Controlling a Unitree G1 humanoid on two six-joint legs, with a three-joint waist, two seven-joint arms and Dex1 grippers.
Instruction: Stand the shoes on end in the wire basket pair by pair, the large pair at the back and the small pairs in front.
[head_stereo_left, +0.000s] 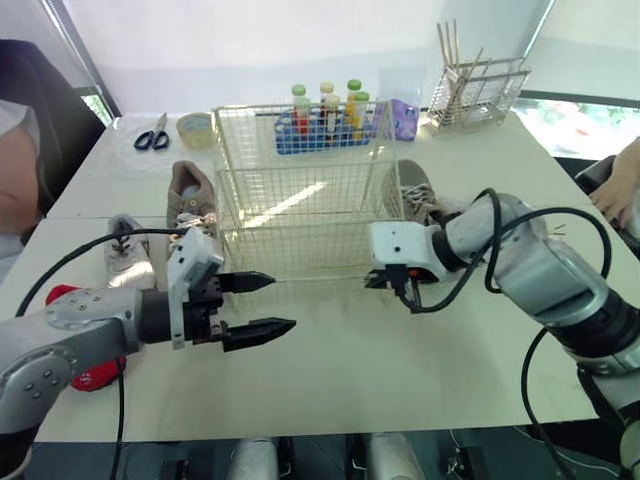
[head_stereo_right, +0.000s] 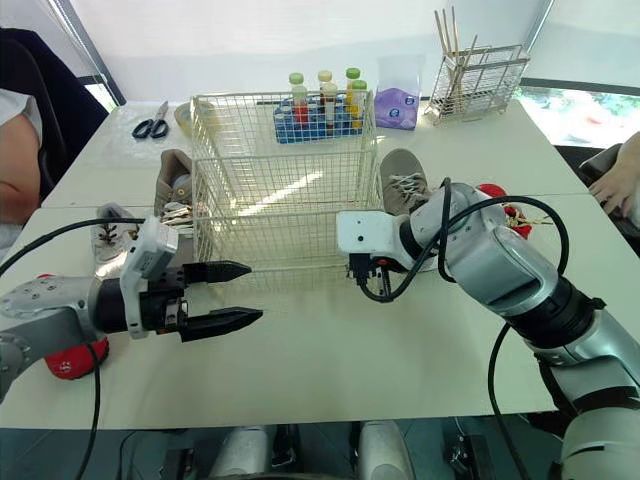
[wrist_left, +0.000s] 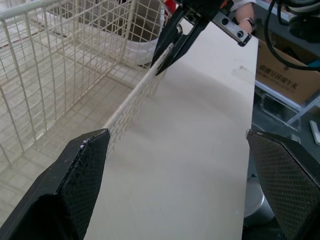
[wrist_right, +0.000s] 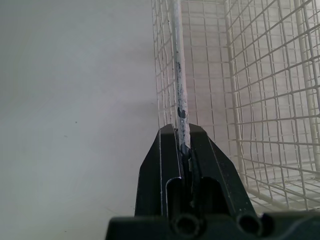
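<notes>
White bench (head_stereo_left: 400, 380) under a bright window carries the wire basket (head_stereo_left: 300, 250) in its middle, and the basket is empty. No shoe is inside yet, so the task seems to be at its beginning.

The right gripper (wrist_right: 182, 134) has its fingers clenched on the top rim of the basket's front wall, near the right front corner. The left gripper (head_stereo_left: 262, 305) hangs with its fingers released, just before the left part of the same wall, and touches nothing.

The shoes lie around the basket. A large beige shoe (head_stereo_left: 190, 195) lies just beside its left wall, and a small white shoe (head_stereo_left: 125, 250) is nearer to the left edge of the bench. A red shoe (head_stereo_right: 70, 360) lies near the front left corner, partly under the left arm. A grey shoe (head_stereo_right: 405, 185) lies just beside the right wall, with a second red shoe (head_stereo_right: 492, 192) behind the right arm.

The step in hand is probably the placing of the basket. To do it well, the right arm should move slowly and keep the rim low, so that the light basket slides flat and does not tip. It should not press the basket against the grey shoe. After that, the beige shoe is the near choice for the left fingers, for the back row.
</notes>
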